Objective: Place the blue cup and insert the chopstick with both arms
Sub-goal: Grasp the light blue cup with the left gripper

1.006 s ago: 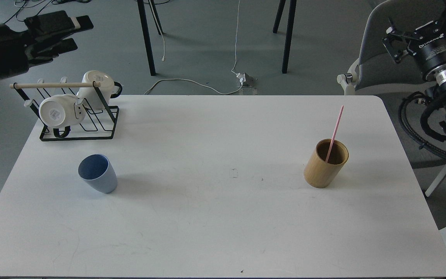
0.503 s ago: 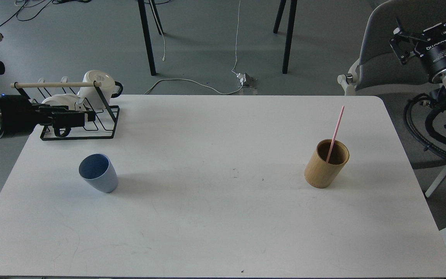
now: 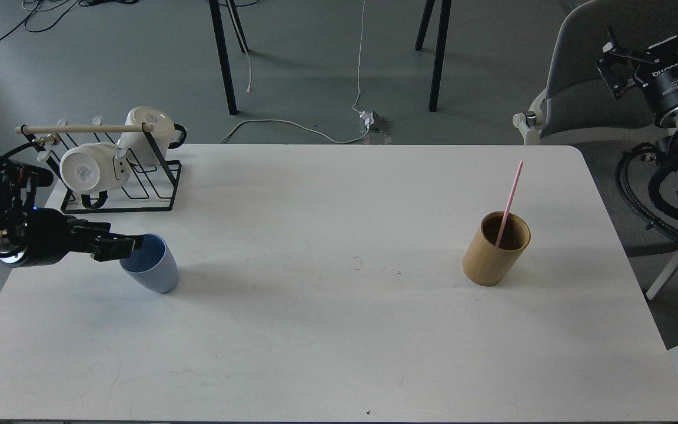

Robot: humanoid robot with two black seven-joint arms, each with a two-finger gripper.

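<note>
The blue cup (image 3: 152,271) stands upright on the left part of the white table (image 3: 339,330). My left gripper (image 3: 126,247) comes in steeply downward from the left; its two dark fingers sit slightly apart at the cup's left rim, holding nothing. The pink chopstick (image 3: 511,197) leans inside the tan bamboo holder (image 3: 495,250) on the right part of the table. My right gripper (image 3: 677,73) hangs off the table at the upper right, far from the holder; its fingers are cut off by the frame's top edge.
A black wire rack (image 3: 139,188) with a pale wooden rod and two white mugs (image 3: 89,171) stands at the table's back left, just behind my left arm. A grey chair (image 3: 586,76) stands behind the table's right corner.
My left gripper has come down from above the rack, past it, to the blue cup's left rim. The right arm has shifted slightly right. Cup, holder and chopstick have not moved.
</note>
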